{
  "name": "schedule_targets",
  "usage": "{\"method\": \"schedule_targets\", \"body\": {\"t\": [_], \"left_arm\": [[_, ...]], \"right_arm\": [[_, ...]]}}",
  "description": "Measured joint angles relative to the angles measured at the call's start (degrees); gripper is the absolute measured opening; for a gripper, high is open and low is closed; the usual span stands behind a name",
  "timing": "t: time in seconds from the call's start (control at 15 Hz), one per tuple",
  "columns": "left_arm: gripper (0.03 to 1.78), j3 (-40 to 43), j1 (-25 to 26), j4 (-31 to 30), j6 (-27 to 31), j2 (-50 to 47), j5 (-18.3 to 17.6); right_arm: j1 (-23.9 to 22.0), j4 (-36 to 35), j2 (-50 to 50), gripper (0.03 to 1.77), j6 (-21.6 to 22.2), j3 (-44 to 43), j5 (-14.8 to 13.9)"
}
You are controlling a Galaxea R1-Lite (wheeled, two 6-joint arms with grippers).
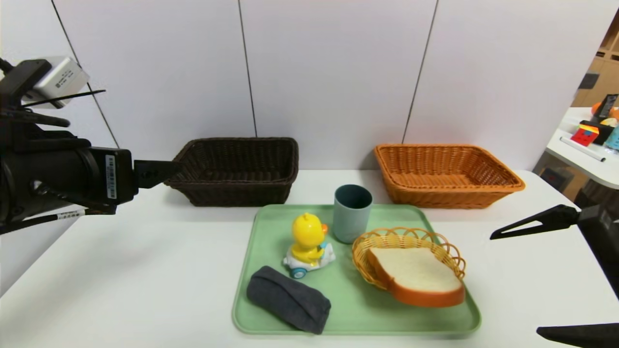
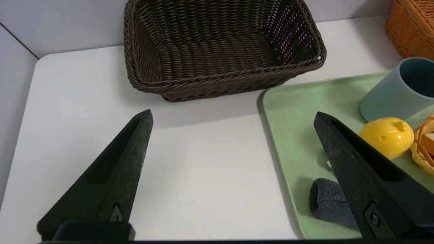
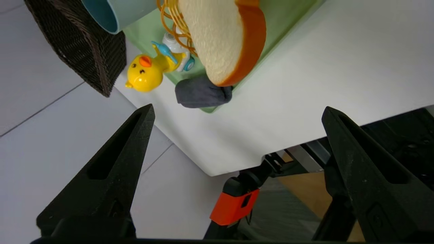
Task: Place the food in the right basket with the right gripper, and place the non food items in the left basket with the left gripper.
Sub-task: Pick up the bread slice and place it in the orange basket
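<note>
Nearest, at the robot's right, the right gripper [image 3: 239, 106] moves in toward the green tray [image 1: 360, 328], jaws spread wide and holding nothing, probably to come around the bread. The rolled dark grey cloth [image 1: 289, 299] lies on the tray. The bread slice [image 1: 420, 270] leans in the small yellow wicker bowl [image 1: 360, 258], crust overhanging the rim, which should give the jaws an edge. Behind the cloth stands the duck toy [image 1: 307, 239], then the blue-grey cup [image 1: 352, 215], upright. Farther back, the orange-tan basket [image 1: 449, 200] sits right for food, the dark brown basket [image 1: 237, 195] left for non-food. The left gripper [image 2: 234, 110], empty and spread apart, hangs near the brown basket, presumably ready for the non-food items.
</note>
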Motion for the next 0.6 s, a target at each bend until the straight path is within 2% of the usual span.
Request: {"method": "schedule_targets", "body": {"t": [0.13,0.27,0.6], "left_arm": [[1.69,0.6,-0.7,0.0,0.0,0.3,0.0],[1.69,1.2,-0.9,0.0,-0.1,0.6,0.0],[1.69,1.8,-1.0,-0.1,-0.1,1.0,0.0]], "right_arm": [[0.3,-4.8,0.2,1.7,1.6,3.3,1.6],[0.4,-8.1,0.5,1.7,2.9,5.0,2.0],[0.4,-14.7,-0.7,1.7,4.7,10.8,4.4]]}}
